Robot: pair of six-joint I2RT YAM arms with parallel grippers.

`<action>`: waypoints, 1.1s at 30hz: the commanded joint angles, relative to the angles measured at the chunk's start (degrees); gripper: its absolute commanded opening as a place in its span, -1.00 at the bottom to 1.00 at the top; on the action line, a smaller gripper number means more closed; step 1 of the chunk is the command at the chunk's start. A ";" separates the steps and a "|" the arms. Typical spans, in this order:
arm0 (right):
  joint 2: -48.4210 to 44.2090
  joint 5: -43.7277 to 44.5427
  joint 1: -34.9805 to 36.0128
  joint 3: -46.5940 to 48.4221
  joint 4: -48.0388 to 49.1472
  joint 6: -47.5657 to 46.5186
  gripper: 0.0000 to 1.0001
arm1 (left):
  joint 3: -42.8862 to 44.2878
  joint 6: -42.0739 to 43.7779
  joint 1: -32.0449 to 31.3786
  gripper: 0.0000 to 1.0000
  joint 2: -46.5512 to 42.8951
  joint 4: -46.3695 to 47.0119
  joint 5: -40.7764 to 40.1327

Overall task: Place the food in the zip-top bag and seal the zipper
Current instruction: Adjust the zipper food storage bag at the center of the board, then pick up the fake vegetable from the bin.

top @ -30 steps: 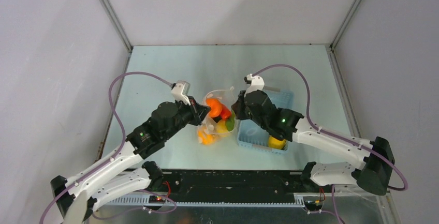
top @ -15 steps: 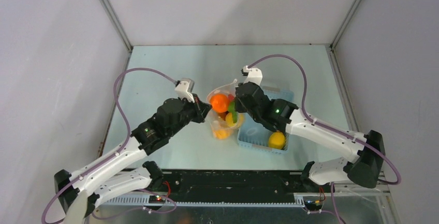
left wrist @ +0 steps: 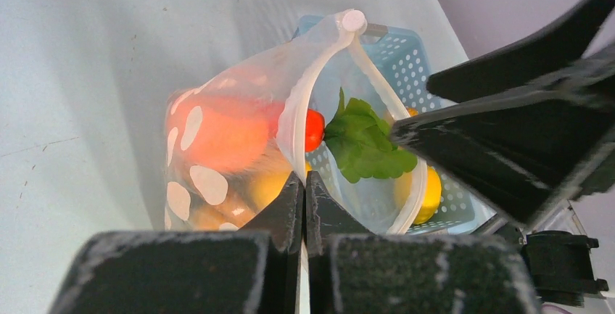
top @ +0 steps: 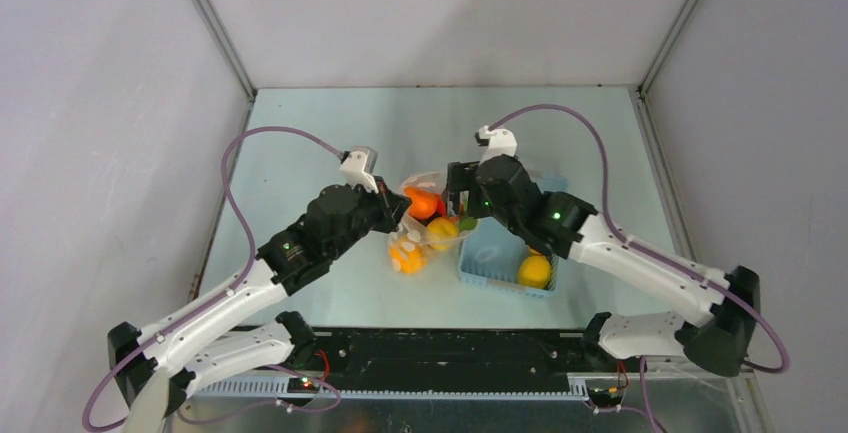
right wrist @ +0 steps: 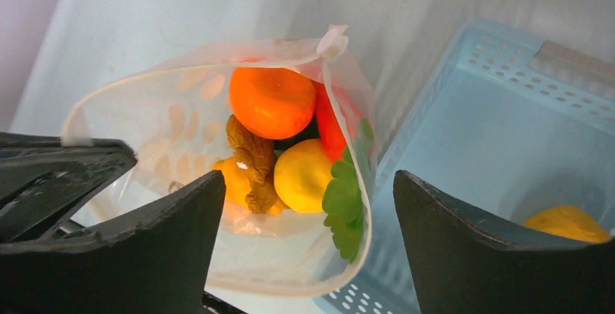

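Observation:
The zip-top bag [top: 418, 236] hangs open between both arms, clear with white dots [left wrist: 209, 183]. My left gripper [left wrist: 304, 183] is shut on its white zipper rim [left wrist: 292, 114]; the slider [left wrist: 354, 20] sits at the far corner. Food lies inside: an orange ball [right wrist: 272, 102], a yellow lemon [right wrist: 304, 175], a tan bit [right wrist: 250, 158], a red piece [right wrist: 330, 129] and a green leaf [right wrist: 347, 201]. My right gripper [right wrist: 308, 180] stands open above the bag's mouth, holding nothing. Two more yellow pieces lie in the basket.
A light blue perforated basket [top: 495, 253] stands right of the bag, touching it, its floor [right wrist: 493, 111] showing under my right fingers. My right gripper's black finger [left wrist: 508, 133] fills the right side of the left wrist view.
My right gripper has opened and no longer grips the bag's rim. The bag has sagged down and to the left, held only by my left gripper.

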 commanded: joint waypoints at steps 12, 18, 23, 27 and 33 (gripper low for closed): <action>-20.95 5.40 -11.33 -15.47 -11.98 7.16 0.99 | 1.75 -0.42 0.50 -1.00 -0.12 2.98 0.46; -15.14 5.57 -13.98 -17.53 -14.09 10.05 0.99 | 1.76 -0.50 0.57 -1.00 0.20 2.53 0.67; -8.04 9.13 -14.49 -17.11 -14.26 12.53 0.99 | 1.48 -0.70 0.52 -1.00 -0.20 2.40 0.70; -4.44 9.81 -14.97 -17.04 -13.09 13.55 0.99 | 1.41 -0.92 0.51 -1.00 -0.11 2.43 0.94; -0.04 10.65 -15.36 -16.84 -12.76 14.85 0.98 | 1.56 -0.91 0.52 -1.00 0.04 2.48 0.98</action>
